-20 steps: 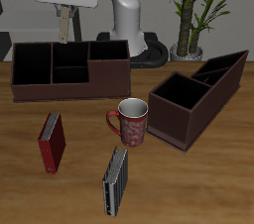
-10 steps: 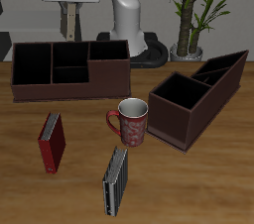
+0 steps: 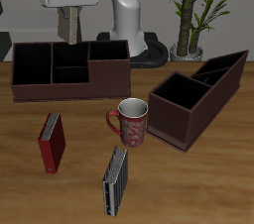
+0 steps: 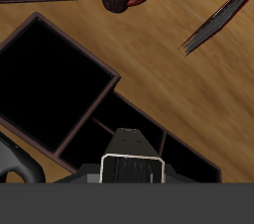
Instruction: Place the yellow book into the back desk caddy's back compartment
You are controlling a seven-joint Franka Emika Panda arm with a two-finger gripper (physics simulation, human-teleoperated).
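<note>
My gripper [image 3: 70, 15] is shut on the yellow book [image 3: 71, 27], which hangs upright from the fingers above the back desk caddy [image 3: 40, 87], a long low dark brown box at the table's back. The book's lower end is over the caddy's middle section, just above the back compartment [image 3: 69, 56], the rear narrow slot. In the wrist view the book's edge [image 4: 131, 159] shows between my fingers, with the caddy's dark compartments [image 4: 55, 79] below it.
A red book [image 3: 52, 141] and a dark book [image 3: 116, 180] stand near the front edge. A patterned mug [image 3: 130, 121] stands mid-table. A brown caddy with sloped sides [image 3: 198, 94] lies beside it. A potted plant [image 3: 193, 15] stands at the back.
My gripper with the yellow book has stayed roughly in place over the back caddy's middle section.
</note>
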